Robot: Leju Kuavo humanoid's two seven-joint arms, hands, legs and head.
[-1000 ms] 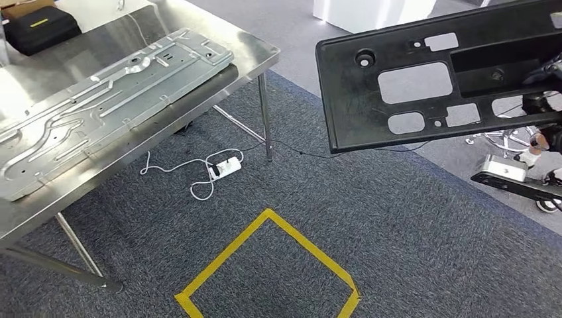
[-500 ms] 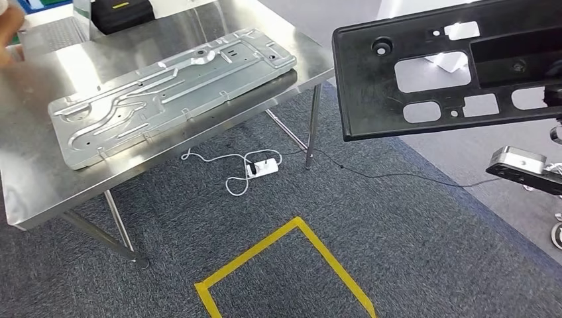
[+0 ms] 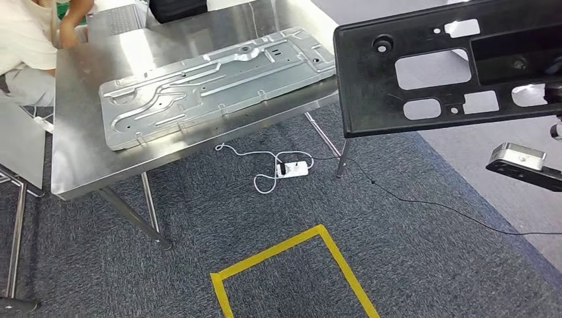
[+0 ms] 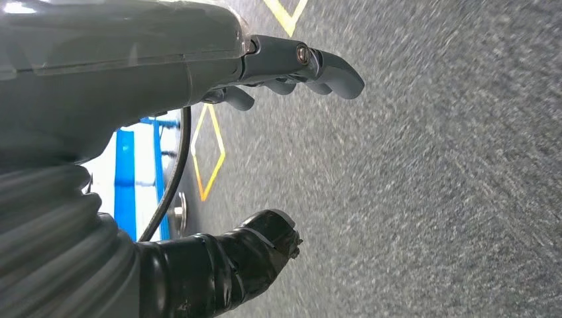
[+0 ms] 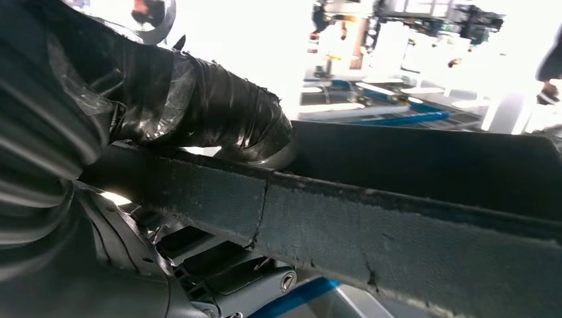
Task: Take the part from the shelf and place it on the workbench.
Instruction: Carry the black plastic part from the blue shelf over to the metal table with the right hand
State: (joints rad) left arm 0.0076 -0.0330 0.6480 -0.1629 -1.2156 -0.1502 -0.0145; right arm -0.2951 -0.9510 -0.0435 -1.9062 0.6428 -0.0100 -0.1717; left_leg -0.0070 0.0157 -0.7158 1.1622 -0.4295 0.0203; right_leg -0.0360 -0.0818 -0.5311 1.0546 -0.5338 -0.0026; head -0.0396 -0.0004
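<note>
A long black plastic part (image 3: 361, 79) with several cut-outs hangs in the air at the upper right of the head view, above the carpet and just right of the workbench's corner. My right hand (image 5: 192, 116) grips its edge, the taped thumb pressed on the part's rim (image 5: 397, 225). The steel workbench (image 3: 86, 165) stands at the upper left, and a large silver stamped metal plate (image 3: 212, 79) lies on it. My left hand (image 4: 166, 66) hangs over the carpet with thumb and fingers apart and nothing in it.
A person (image 3: 26, 40) sits at the workbench's far left corner. Under the bench lies a white power strip (image 3: 295, 169) with trailing cables. A yellow tape square (image 3: 265, 252) marks the carpet in front. A silver piece of my right arm shows at the right.
The whole picture has shifted: the camera has turned, so the workbench sits further right and the person has come into view. The black part stays in my right hand.
</note>
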